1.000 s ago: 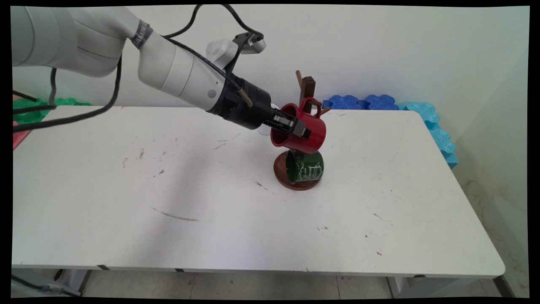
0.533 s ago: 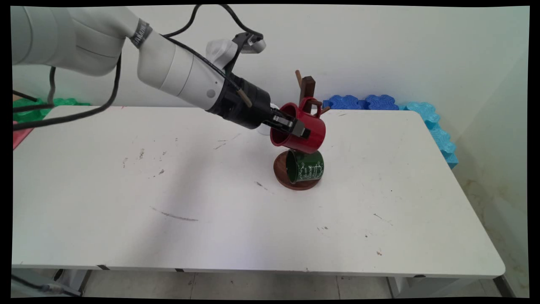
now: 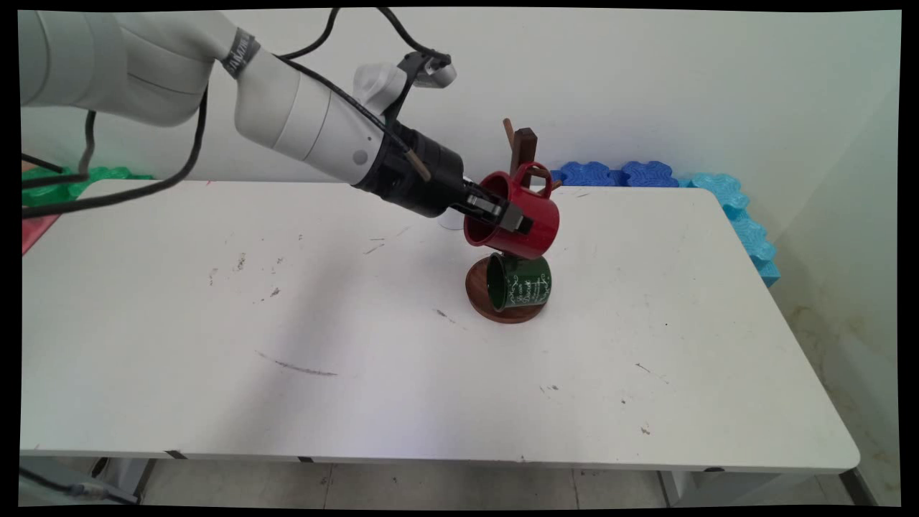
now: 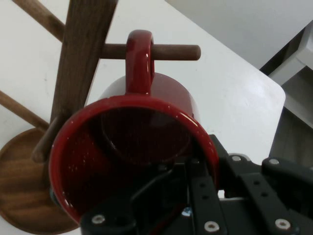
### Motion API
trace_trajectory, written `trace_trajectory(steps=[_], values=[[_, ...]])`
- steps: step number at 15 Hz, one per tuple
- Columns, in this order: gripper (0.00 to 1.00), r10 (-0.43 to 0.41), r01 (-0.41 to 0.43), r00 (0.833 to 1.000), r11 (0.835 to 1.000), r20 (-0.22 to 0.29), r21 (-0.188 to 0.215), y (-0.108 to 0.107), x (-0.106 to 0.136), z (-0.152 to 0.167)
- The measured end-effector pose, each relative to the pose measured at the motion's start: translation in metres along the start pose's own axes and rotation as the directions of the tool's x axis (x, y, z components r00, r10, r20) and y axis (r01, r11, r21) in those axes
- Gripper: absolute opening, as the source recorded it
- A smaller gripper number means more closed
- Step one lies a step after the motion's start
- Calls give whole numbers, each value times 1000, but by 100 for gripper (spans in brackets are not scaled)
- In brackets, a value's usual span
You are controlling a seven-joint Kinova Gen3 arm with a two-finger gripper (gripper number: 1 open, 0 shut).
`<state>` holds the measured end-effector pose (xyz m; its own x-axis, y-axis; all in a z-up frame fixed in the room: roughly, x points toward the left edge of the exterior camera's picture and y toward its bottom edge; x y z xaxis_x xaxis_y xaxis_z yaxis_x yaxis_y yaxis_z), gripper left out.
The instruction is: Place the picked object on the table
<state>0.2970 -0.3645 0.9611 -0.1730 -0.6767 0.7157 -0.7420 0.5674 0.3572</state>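
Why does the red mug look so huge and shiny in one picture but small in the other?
Hand view: the camera sits right behind the gripper, so the red mug fills the frame, with bright glare streaks on its handle and rim. Main view: the red mug is seen from afar under soft, even light; the arm casts a faint grey shadow on the table.

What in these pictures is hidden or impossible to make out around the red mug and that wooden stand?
- Main view: the red mug hides the middle of the wooden mug stand, so how the green mug hangs is unseen.
- Main view: the white thing behind the gripper is mostly covered; unidentifiable.
- Hand view: the mug's rim hides the inner fingertip.
- Hand view: the stand's base is cut off by the picture's edge.
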Motion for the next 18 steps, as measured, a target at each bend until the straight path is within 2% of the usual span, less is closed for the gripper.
trace_trajectory(steps=[9,18], values=[[0,17,-17,1000,1000,-8,-18,7,5,-4],[0,37,-37,999,997,3,-72,28,1,-13]])
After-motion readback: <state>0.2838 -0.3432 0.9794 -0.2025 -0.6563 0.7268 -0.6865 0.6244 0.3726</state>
